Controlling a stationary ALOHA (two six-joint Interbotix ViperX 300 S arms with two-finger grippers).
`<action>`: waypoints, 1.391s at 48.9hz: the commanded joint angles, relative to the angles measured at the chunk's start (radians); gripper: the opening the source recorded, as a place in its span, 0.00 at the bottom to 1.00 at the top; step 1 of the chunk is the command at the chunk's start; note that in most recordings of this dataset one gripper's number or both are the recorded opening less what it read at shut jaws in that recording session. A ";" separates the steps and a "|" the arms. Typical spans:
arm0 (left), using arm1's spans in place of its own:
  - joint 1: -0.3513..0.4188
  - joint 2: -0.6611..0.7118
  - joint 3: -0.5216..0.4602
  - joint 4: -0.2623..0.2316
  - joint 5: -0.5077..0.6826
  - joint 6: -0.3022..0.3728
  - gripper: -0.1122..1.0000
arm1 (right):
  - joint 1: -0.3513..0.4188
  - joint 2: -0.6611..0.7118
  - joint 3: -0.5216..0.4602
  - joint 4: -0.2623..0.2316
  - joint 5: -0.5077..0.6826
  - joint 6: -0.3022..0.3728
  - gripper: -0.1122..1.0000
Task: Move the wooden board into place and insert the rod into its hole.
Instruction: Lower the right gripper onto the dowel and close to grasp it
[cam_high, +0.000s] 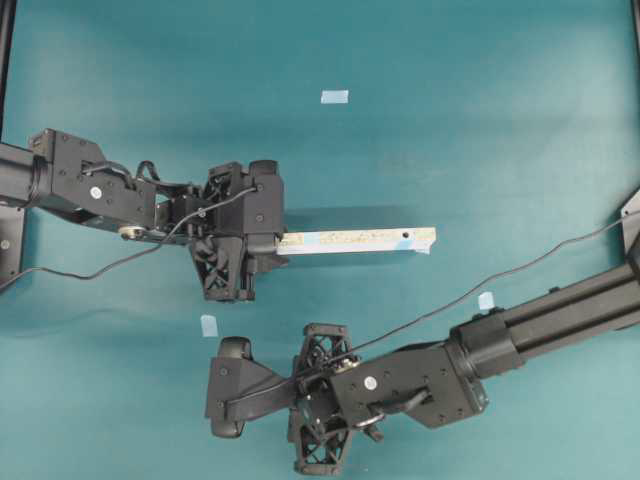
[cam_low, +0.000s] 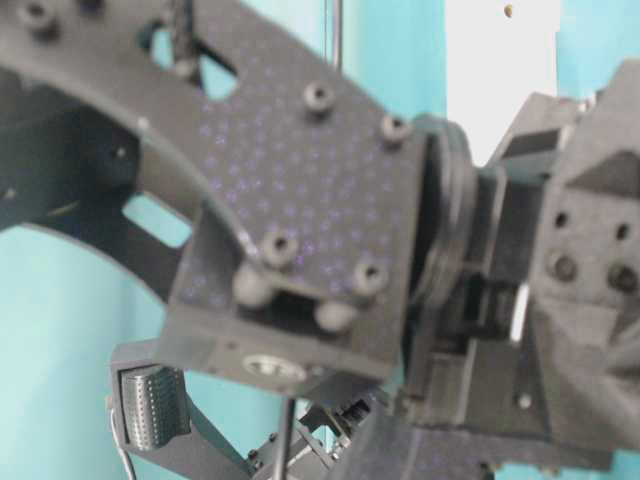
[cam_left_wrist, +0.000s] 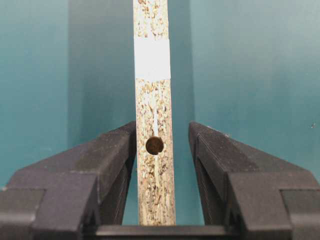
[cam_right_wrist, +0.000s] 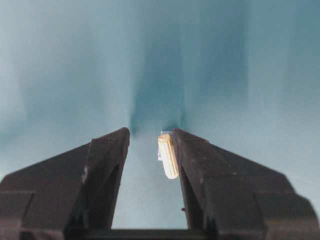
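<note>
Teal surface: a plain teal table (cam_high: 480, 60) lay under both arms, seen from overhead.
Wooden board: the wooden board (cam_high: 360, 240), a long pale speckled strip, lay level near the middle of the overhead view, running left to right from the left arm's tool.
Board's edge: in the left wrist view the wooden board (cam_left_wrist: 154, 115) stood on edge between the two fingers, with a white band across it further out.
Hole: the hole (cam_left_wrist: 154, 145) showed as a dark round dot in the board's narrow face between the fingers; overhead a dark dot (cam_high: 405, 238) sat near the board's right end.
Left gripper: the left gripper (cam_left_wrist: 162, 137) stood partly closed around the board; its left finger (cam_left_wrist: 115, 165) touched the wood, while a thin gap remained at the right finger.
Rod: the rod (cam_right_wrist: 168, 155), a short cream ribbed peg, lay against the inner face of the right-hand finger, tilted slightly.
Right gripper: the right gripper (cam_right_wrist: 150, 137) was about half open, with clear space between the rod and the other finger; whether it gripped the rod could not be told.
Right arm's place: overhead, its tool sat below the board, well apart from it.
Tape squares: small pale blue tape squares (cam_high: 334, 97) lay scattered on the table.
</note>
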 joint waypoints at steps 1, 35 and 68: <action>-0.006 -0.021 -0.011 -0.002 -0.008 -0.008 0.49 | 0.006 -0.026 -0.009 -0.003 0.000 0.002 0.50; -0.029 -0.021 -0.015 -0.002 -0.008 -0.009 0.49 | 0.006 -0.035 0.011 -0.057 0.034 0.008 0.50; -0.029 -0.021 -0.015 -0.002 -0.008 -0.008 0.49 | 0.006 -0.032 0.020 -0.063 -0.057 0.008 0.50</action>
